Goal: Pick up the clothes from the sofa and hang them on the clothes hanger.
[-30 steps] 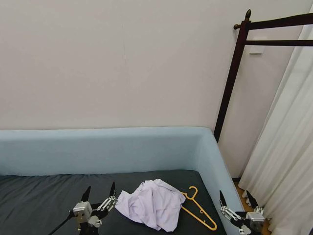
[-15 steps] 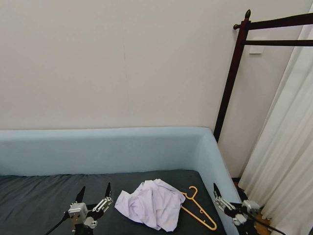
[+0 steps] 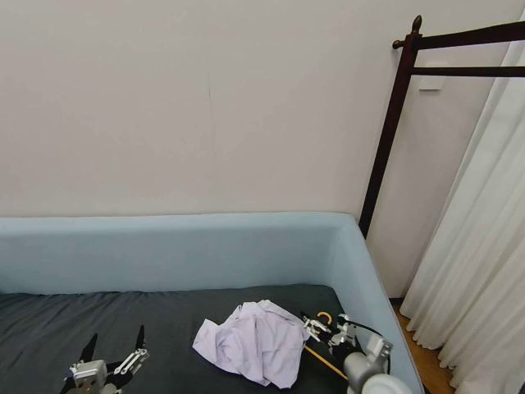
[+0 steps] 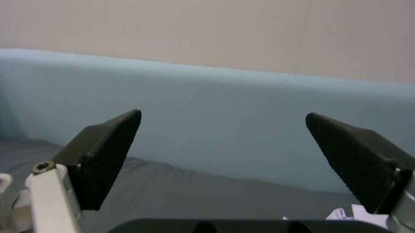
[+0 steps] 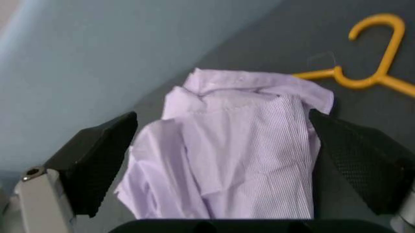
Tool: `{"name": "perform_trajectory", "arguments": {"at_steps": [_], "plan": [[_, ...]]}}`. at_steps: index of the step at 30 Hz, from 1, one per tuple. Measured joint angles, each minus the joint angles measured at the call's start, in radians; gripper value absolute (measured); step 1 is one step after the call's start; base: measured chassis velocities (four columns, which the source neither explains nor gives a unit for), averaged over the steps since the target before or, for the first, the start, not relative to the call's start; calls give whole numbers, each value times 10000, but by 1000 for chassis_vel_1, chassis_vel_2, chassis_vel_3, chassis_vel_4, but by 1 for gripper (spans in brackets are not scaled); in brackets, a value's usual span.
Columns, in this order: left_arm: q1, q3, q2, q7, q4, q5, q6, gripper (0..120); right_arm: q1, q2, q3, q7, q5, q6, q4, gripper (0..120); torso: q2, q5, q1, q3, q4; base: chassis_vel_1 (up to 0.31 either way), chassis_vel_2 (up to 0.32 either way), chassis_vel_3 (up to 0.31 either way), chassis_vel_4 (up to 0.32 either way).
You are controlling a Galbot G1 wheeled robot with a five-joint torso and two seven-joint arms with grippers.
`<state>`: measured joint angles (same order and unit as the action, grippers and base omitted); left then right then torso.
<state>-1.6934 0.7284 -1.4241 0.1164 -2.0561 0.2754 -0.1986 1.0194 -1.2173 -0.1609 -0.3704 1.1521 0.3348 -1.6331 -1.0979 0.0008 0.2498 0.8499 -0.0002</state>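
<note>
A crumpled lilac striped shirt (image 3: 256, 343) lies on the dark sofa seat (image 3: 164, 328); it also fills the middle of the right wrist view (image 5: 240, 155). A yellow hanger (image 3: 325, 317) lies just right of it on the seat, and its hook (image 5: 376, 53) is plain in the right wrist view. My right gripper (image 3: 326, 328) hovers open over the hanger, beside the shirt's right edge, pointing at the shirt (image 5: 227, 165). High over the seat, well left of the shirt, my left gripper (image 3: 115, 345) is open and holds nothing (image 4: 227, 145). The dark wooden clothes rack (image 3: 392, 115) stands right of the sofa.
The sofa's light blue backrest (image 3: 180, 250) and right armrest (image 3: 361, 279) wall in the seat. White curtains (image 3: 484, 246) hang at the far right, behind the rack. A plain wall (image 3: 205, 107) rises behind the sofa.
My right gripper has swung left from beyond the armrest to above the hanger and shirt edge. My left gripper has drawn back left and lower in the head view.
</note>
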Motion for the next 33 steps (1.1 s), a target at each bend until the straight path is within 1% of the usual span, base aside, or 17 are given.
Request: {"name": "perform_trajectory", "arguments": {"at_steps": [2, 3, 7, 8, 11, 12, 13, 14, 16, 18, 21, 23, 25, 28, 30, 31, 33], "plan": [[-45, 102, -69, 0, -15, 7, 0, 100, -577, -503, 51, -70, 2, 159, 1050, 100, -1, -1, 0, 1, -1, 0, 0, 0, 0], [-45, 102, -69, 0, -15, 7, 0, 100, -577, -503, 51, -70, 2, 159, 1050, 100, -1, -1, 0, 1, -1, 0, 0, 0, 0], [-142, 272, -128, -8, -111, 6, 3, 100, -1621, -1470, -121, 163, -452, 223, 3392, 100, 0, 0, 1, 1, -1, 0, 0, 0, 0], [-142, 272, -128, -8, -111, 6, 3, 100, -1621, -1470, -121, 163, -452, 223, 3392, 100, 0, 0, 1, 1, -1, 0, 0, 0, 0], [-145, 328, -171, -10, -115, -31, 4, 100, -2222, -1996, -426, 807, -1204, 125, 4927, 100, 0, 1, 0, 1, -1, 0, 0, 0, 0], [-145, 328, -171, -10, -115, -31, 4, 100, -2222, -1996, -426, 807, -1204, 125, 4927, 100, 0, 1, 0, 1, -1, 0, 0, 0, 0], [-146, 331, -193, -11, -116, -47, 4, 100, -2402, -2140, -543, 1014, -1455, 48, 5387, 100, 0, 0, 1, 0, -1, 0, 0, 0, 0], [-168, 331, -237, -12, -131, -80, -1, 100, -2665, -2357, -765, 1312, -1852, -78, 6127, 100, 0, 0, 1, 0, 1, 0, 0, 0, 0], [-194, 328, -259, -13, -161, -109, -23, 100, -2829, -2568, -1007, 1656, -2474, -209, 6862, 100, 0, 1, 0, 0, 0, 0, 0, 0, 0], [-197, 328, -261, -13, -168, -115, -34, 100, -2842, -2618, -1077, 1818, -2767, -296, 7111, 99, -1, 1, 0, 0, -1, 0, 0, 0, 0], [-204, 328, -264, -12, -174, -122, -68, 100, -2698, -2655, -1184, 2123, -3209, -461, 7435, 87, -1, 1, 0, 0, -3, 0, 0, 0, 0], [-203, 326, -269, -12, -174, -124, -74, 100, -2600, -2645, -1180, 2159, -3213, -470, 7368, 82, -1, 2, 0, 0, -3, 0, 0, 0, 0], [-174, 289, -306, -8, -166, -139, -98, 100, -2363, -2596, -1120, 2186, -3094, -474, 7002, 73, -1, 2, -1, -1, -3, 0, 0, 0, 0], [-156, 255, -338, -8, -149, -164, -110, 100, -2231, -2564, -1056, 2186, -2999, -474, 6739, 67, -1, 2, -1, -1, -3, 0, 0, 0, 0], [-130, 165, -415, -7, -91, -262, -185, 100, -1938, -2491, -878, 2177, -2868, -474, 6142, 55, -2, 2, -1, -2, -2, 0, 0, 0, 0], [-130, 165, -415, -7, -91, -262, -185, 100, -1938, -2491, -878, 2177, -2868, -474, 6142, 55, -2, 2, -1, -2, -2, 0, 0, 0, 0], [-117, 117, -457, 0, -15, -334, -285, 100, -1704, -2469, -731, 2126, -2837, -534, 5688, 47, -2, 3, -1, -1, -3, 0, 0, 0, 0]]}}
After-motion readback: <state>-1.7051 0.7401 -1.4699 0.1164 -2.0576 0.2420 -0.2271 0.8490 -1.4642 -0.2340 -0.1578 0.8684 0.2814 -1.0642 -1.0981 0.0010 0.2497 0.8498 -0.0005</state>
